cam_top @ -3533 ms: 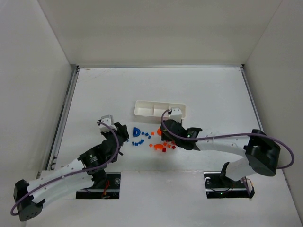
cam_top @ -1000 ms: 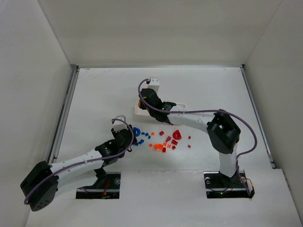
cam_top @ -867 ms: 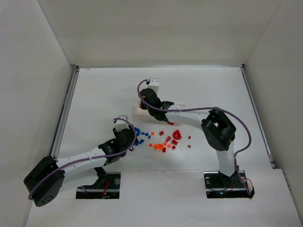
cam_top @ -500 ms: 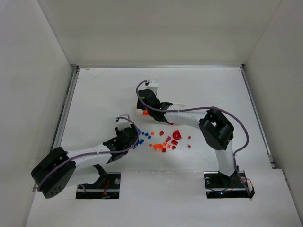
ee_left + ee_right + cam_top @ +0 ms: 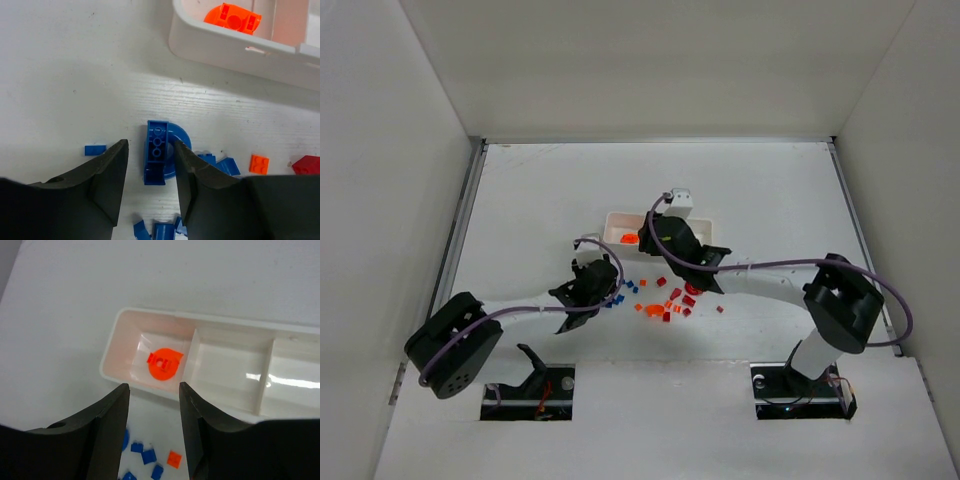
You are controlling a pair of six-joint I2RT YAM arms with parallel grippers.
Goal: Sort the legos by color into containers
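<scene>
Working the blue pieces, I have the left gripper [image 5: 150, 146] down over the blue arch piece [image 5: 164, 156]. The arch lies flat on the table [image 5: 60, 65], near the tray [image 5: 225, 47] but apart from it. The jaws stand open with one finger on each side of the arch. As far as I can see they do not yet touch it, and nothing is held. Small blue bricks [image 5: 95, 150] lie loose around it, with an orange brick [image 5: 259, 163] and a red piece [image 5: 307, 165] off to one side.

The right gripper [image 5: 152, 387] hangs above the tray's near wall, jaws apart and empty. Below it the orange arch piece [image 5: 164, 362] sits in the left end compartment. The middle compartment shows nothing in it, and the right one is partly cut off in this view. From above, the other orange and red legos [image 5: 665, 305] lie scattered on the table, outside the tray.

I judge the step in hand to be the pick of the blue arch, with the sort barely begun. Next I need to close squarely on the arch's straight block and keep the neighbouring bricks out from between the fingers. Then I lift clear and carry it over the wall into a compartment other than the orange one.
</scene>
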